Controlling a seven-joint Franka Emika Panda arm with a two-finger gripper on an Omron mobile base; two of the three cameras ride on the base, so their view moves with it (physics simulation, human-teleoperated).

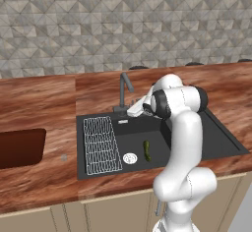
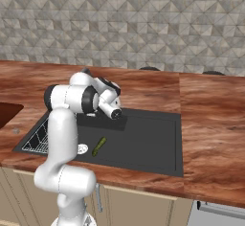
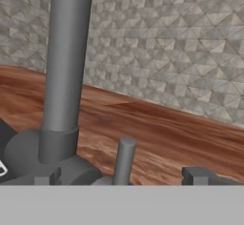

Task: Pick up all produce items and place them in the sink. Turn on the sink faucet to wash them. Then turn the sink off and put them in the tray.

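A small dark-green cucumber-like produce item (image 1: 146,150) (image 2: 99,146) lies on the floor of the black sink (image 1: 216,140) (image 2: 153,143), right of the round silver drain (image 1: 129,158). The slim grey sink faucet (image 1: 123,91) (image 3: 66,62) stands at the sink's back edge, with no water showing. My gripper (image 1: 130,111) (image 3: 121,178) is open at the faucet's base. In the hand view a short grey lever (image 3: 125,159) rises between the two fingertips (image 3: 195,175). The dark reddish-brown tray (image 1: 19,147) (image 2: 7,114) sits empty on the counter far left.
A white wire rack (image 1: 102,145) lies in the sink's left part. A tiny grey speck (image 1: 64,157) lies on the wood counter between sink and tray. Low dark shapes (image 1: 194,64) sit along the tiled wall. My white arm (image 2: 62,124) stands over the sink's front.
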